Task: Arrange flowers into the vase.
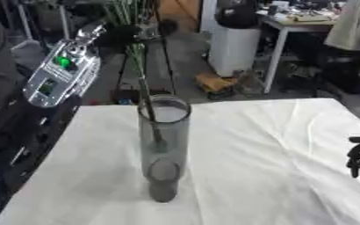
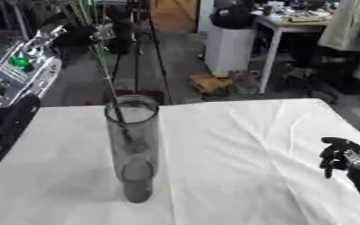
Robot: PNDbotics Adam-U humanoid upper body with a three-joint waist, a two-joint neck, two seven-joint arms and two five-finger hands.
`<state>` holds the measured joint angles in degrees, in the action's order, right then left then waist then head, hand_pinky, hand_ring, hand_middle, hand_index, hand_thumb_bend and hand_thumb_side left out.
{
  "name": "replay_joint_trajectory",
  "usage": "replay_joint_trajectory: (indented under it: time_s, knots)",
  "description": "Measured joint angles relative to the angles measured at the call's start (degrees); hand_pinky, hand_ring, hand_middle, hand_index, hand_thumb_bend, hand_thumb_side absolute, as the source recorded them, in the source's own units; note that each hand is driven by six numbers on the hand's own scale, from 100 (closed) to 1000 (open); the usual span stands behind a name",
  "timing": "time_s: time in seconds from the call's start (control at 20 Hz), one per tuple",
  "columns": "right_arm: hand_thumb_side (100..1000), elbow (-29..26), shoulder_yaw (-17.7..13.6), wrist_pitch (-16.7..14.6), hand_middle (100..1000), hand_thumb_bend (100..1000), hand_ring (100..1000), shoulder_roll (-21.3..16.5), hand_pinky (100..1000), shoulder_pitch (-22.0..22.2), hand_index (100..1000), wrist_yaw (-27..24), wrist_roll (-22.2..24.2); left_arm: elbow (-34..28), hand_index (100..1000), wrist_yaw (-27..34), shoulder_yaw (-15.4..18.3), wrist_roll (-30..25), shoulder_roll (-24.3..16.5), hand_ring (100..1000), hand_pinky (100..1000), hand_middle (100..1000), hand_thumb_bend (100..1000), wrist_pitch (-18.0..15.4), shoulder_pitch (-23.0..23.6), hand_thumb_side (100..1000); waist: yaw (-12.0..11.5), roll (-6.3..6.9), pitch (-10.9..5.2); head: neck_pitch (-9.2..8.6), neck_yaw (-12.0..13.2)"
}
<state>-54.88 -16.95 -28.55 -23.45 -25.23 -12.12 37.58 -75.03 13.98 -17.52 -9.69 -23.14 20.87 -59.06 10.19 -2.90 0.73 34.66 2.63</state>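
The right hand (image 2: 344,160) rested idle at the table's right edge, fingers curled downward, holding nothing. The white tablecloth (image 1: 268,149) lay wrinkled under it, with no loose flowers visible on it.

Mid-table, left of centre: the glass vase (image 1: 164,145), a tall clear cylinder, stood upright. Green flower stems (image 1: 142,74) ran down through its mouth, lower ends inside the glass, leaning toward the far left as they rose. Blooms were out of view above the top edge.

Nearest, the left arm (image 1: 60,79), silver with a green light, reached up from the left. The left hand (image 1: 129,33) showed as a dark shape at the stems, high above the vase rim; it appeared to be closed round them, though finger detail was unclear.

Judgement: insertion mostly done, with the stems already in the vase. Left: letting go, and perhaps settling the bunch upright. Whether more flowers waited elsewhere could not be told.
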Motion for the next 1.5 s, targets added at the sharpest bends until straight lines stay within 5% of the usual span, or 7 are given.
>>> replay_joint_trajectory:
  time_s: [1.5]
  knots:
    - [742, -0.17, -0.01, 0.03, 518, 100, 474, 0.0, 317, 0.05, 800, 0.0, 0.03, -3.03, 186, -1.87, -4.85, 5.16, 1.94, 100, 100, 100, 1000, -2.44, 3.84, 563, 0.32, -0.45, 0.36, 0.0, 0.24]
